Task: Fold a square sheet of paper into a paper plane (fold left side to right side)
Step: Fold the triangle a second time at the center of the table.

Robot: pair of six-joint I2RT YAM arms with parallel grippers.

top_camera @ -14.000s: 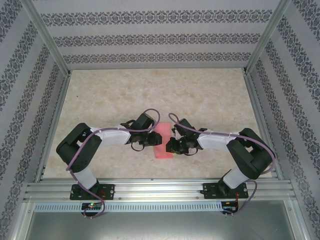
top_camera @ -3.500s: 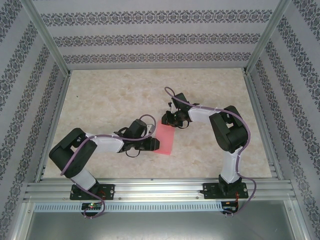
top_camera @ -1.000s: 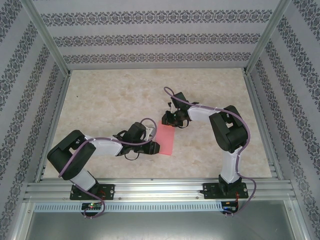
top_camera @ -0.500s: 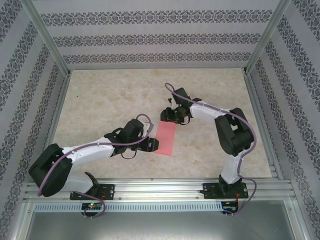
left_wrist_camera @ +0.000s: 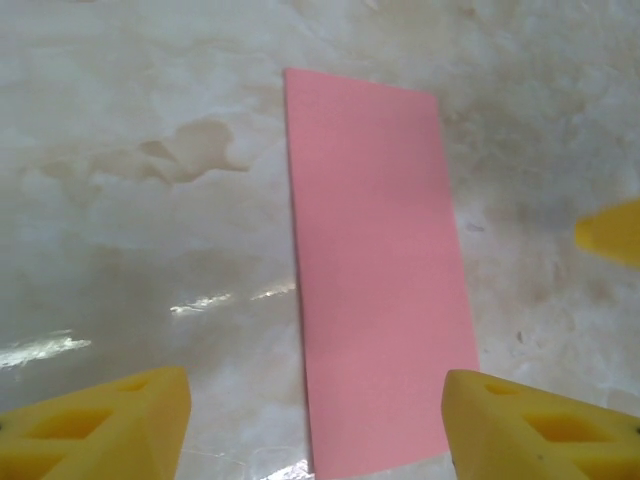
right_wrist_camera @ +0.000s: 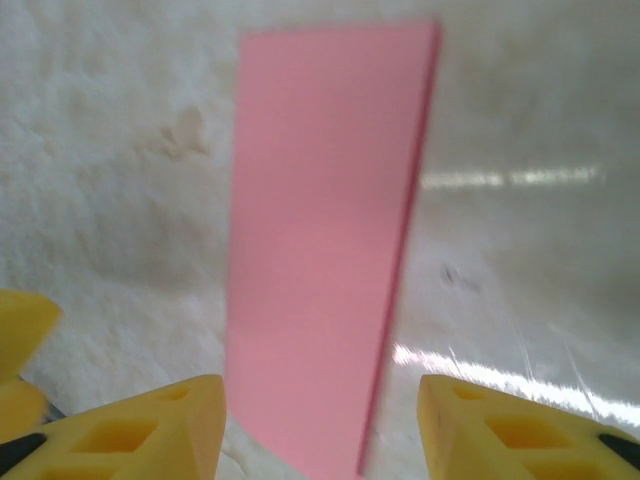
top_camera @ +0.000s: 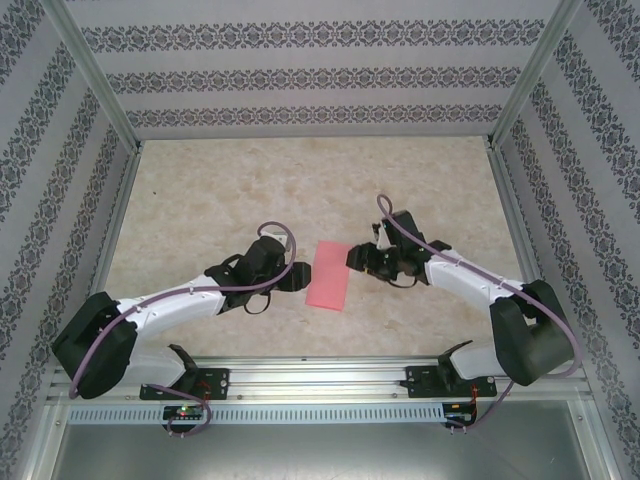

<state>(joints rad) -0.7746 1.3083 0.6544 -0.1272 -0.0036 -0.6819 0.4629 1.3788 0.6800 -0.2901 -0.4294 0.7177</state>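
Observation:
The square sheet of paper (top_camera: pixel 332 275) lies flat on the table, folded in half into a narrow salmon-pink rectangle with its long axis running near to far. My left gripper (top_camera: pixel 300 276) sits just left of it, open, with nothing between its yellow fingers. The left wrist view has the paper (left_wrist_camera: pixel 375 270) ahead of that gripper (left_wrist_camera: pixel 315 392), its near end between the fingertips. My right gripper (top_camera: pixel 352 258) stands open at the paper's upper right edge. The right wrist view shows the paper (right_wrist_camera: pixel 320 250) lying between and beyond that gripper's (right_wrist_camera: pixel 320 400) fingers, untouched.
The marbled beige tabletop (top_camera: pixel 200 200) is fenced by aluminium rails (top_camera: pixel 300 372) at the near edge and patterned walls (top_camera: pixel 320 80) on three sides. A yellow fingertip (left_wrist_camera: pixel 612 231) of the other arm shows at the right edge of the left wrist view.
Both grippers have opened and let go of the paper. The right arm swung from the paper's far end round to its right side. The left arm lifted higher.

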